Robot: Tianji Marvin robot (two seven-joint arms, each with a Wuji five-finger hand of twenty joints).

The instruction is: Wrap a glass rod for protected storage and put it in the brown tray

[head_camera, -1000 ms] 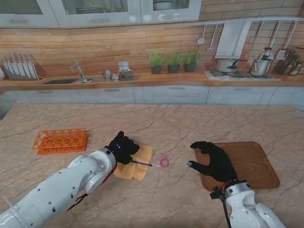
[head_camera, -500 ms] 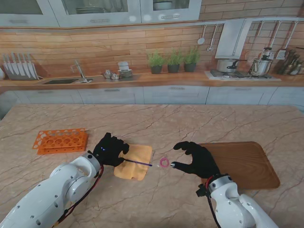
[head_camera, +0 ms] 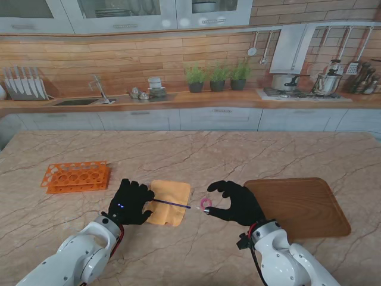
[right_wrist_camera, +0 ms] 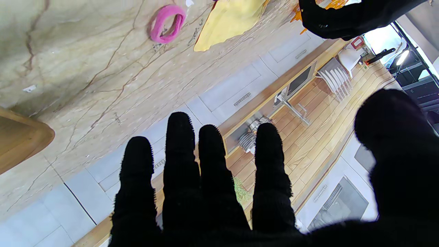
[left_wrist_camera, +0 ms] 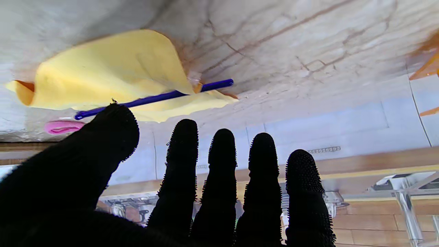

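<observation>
A thin purple-blue rod lies across the yellow cloth on the marble table, its tip past the cloth's right edge. A pink ring lies just right of that tip. My left hand rests beside the cloth's left edge, fingers spread, holding nothing. My right hand hovers right of the pink ring, fingers apart and empty. The brown tray sits at the right.
An orange tube rack stands at the left, farther from me than the left hand. The kitchen counter with sink, plants and stove runs along the back wall beyond the table.
My left hand has pulled back off the cloth to its left, leaving the rod lying there. My right hand has moved left from over the tray to beside the pink ring.
</observation>
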